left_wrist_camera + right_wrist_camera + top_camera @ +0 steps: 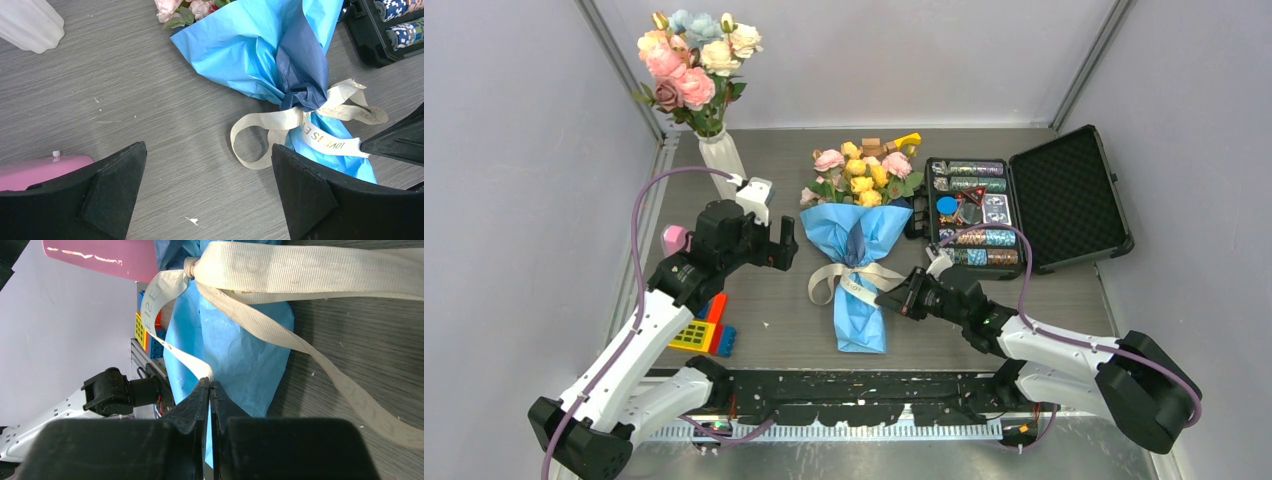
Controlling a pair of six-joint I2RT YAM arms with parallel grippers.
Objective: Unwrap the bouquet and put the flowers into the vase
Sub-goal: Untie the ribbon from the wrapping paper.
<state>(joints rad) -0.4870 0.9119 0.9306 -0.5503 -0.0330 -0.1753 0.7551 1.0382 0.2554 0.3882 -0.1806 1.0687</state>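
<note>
At the near end of the bouquet (856,240), the right gripper (210,386) has its jaws pressed together on one tail of the ribbon (280,122), right at the tail's tip. That is a thin hold, and a hard tug may slip the tail out of the grip and leave the bow tied. The opposite risk is a tight knot. A pull toward the near right then drags the whole bouquet across the table (774,325) instead of loosening the bow, since nothing pins it down. It lies flat in the middle of the table, stems near and heads far. The wrap (240,45) is crinkled paper, so it probably slides easily.

Further back and to the left, the left gripper (207,160) hovers above bare table beside the wrap, jaws wide apart and holding nothing. It is placed to steady the bundle but does not touch it. If it comes down late or off to one side, the bundle could swing.

To the right, the open case (1064,195) lies near the wrap, and a dragged bouquet could catch on it.

At the far end, the flowers (864,172) stick out of the wrap, and rough pulling could bend their thin stems. The vase (722,158) stands at the far left, already holding bigger blooms (692,55). Room there looks short, and a sweeping left arm could knock it over.
</note>
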